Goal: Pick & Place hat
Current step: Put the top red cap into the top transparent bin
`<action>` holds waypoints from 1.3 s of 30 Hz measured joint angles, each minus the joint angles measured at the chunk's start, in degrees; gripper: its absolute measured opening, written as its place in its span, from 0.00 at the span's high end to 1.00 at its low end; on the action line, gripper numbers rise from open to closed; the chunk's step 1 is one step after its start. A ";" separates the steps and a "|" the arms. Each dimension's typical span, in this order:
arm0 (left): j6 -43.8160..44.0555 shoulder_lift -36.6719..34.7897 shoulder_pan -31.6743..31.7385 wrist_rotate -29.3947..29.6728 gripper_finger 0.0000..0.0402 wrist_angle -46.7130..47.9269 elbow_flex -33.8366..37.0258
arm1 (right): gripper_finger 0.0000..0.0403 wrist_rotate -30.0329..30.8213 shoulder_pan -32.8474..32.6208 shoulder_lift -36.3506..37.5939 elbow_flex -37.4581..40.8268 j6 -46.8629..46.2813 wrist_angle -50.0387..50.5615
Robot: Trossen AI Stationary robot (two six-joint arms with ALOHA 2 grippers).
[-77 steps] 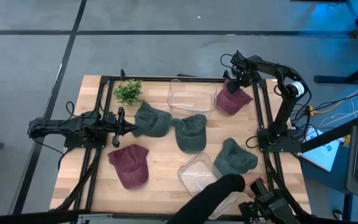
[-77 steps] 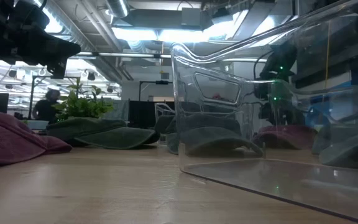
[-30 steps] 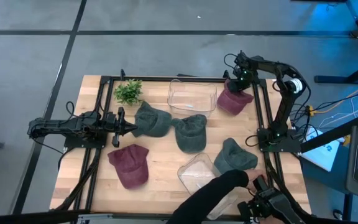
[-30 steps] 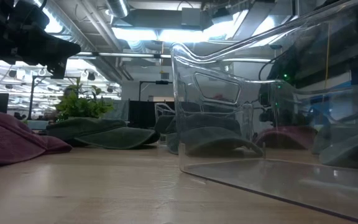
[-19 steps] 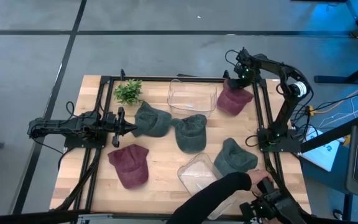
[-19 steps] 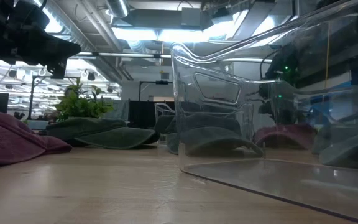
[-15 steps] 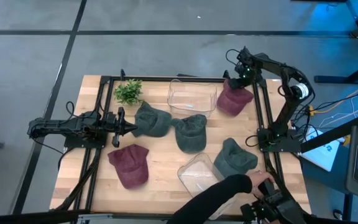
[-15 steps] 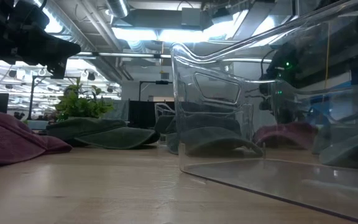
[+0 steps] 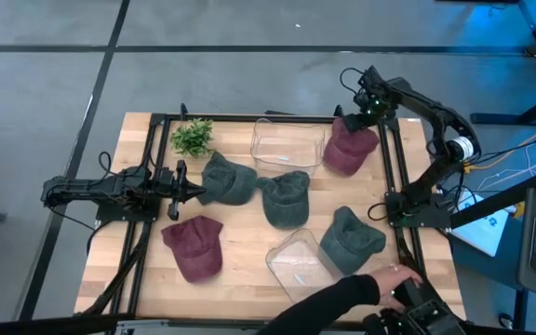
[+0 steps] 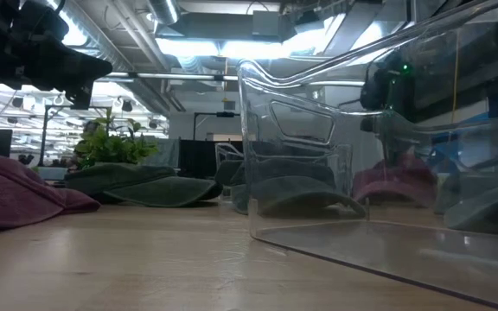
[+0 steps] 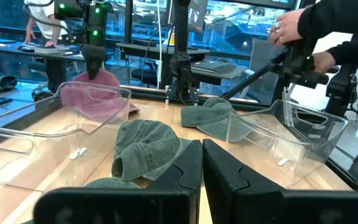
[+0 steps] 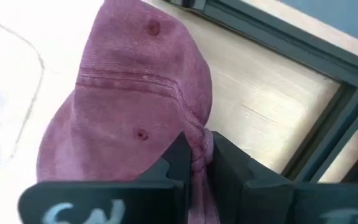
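My right gripper (image 9: 367,108) is at the table's far right corner, shut on a maroon hat (image 9: 346,149), which also shows in the right wrist view (image 12: 135,106), the low view (image 10: 396,183) and the left wrist view (image 11: 98,94). My left gripper (image 9: 196,193) waits shut and empty at the table's left (image 11: 197,167), its tips next to a green hat (image 9: 227,179). A second maroon hat (image 9: 194,247) lies flat at the near left. My right gripper pinches a bunched fold of the maroon hat's upper part (image 12: 199,144) between its two fingers (image 12: 176,157), from above, pointing down. The hat hangs below the fingers, drawn up into a peak. Its lower part (image 10: 394,197) seems to lie on the table.
Two more green hats (image 9: 287,197) (image 9: 351,234) lie mid-table and near right. One clear bin (image 9: 287,144) stands far centre beside the held hat, another (image 9: 298,261) near centre. A plant (image 9: 192,137) stands far left. A person's arm (image 9: 335,300) reaches in at the near edge.
My right gripper has gone up, shut on the maroon hat. The hat's top has been drawn up into a peak while its lower part stays low. The person's arm has drawn back toward the near edge.
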State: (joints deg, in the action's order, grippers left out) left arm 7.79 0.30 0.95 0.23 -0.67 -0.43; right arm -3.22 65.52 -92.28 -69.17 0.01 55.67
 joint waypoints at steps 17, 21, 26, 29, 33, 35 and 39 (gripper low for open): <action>0.00 0.00 0.02 0.00 0.97 0.00 -0.02 | 0.90 -0.49 -1.34 9.82 -0.04 -2.88 0.97; 0.00 0.01 0.02 0.00 0.97 0.00 -0.02 | 0.90 -0.48 -1.83 11.95 -0.03 -4.12 0.55; 0.00 0.00 0.02 0.00 0.98 0.00 0.00 | 0.90 -0.43 -2.52 15.78 -0.04 -5.15 -1.27; 0.00 0.00 0.00 0.00 0.98 0.01 -0.02 | 0.90 -0.42 -3.23 18.19 -0.04 -6.03 -3.28; 0.00 0.01 0.01 0.00 0.97 0.00 -0.02 | 0.90 -0.44 -4.89 21.11 -0.04 -6.40 -6.46; 0.00 0.00 0.02 0.00 0.97 0.00 -0.02 | 0.90 -0.43 -6.01 22.49 -0.04 -7.30 -8.25; 0.00 0.01 0.01 0.00 0.97 0.01 -0.01 | 0.90 -0.44 -8.31 24.89 -0.04 -7.53 -12.31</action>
State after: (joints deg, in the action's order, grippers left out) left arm 7.79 0.31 0.96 0.23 -0.66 -0.44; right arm -3.66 57.20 -67.39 -69.21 -7.51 43.36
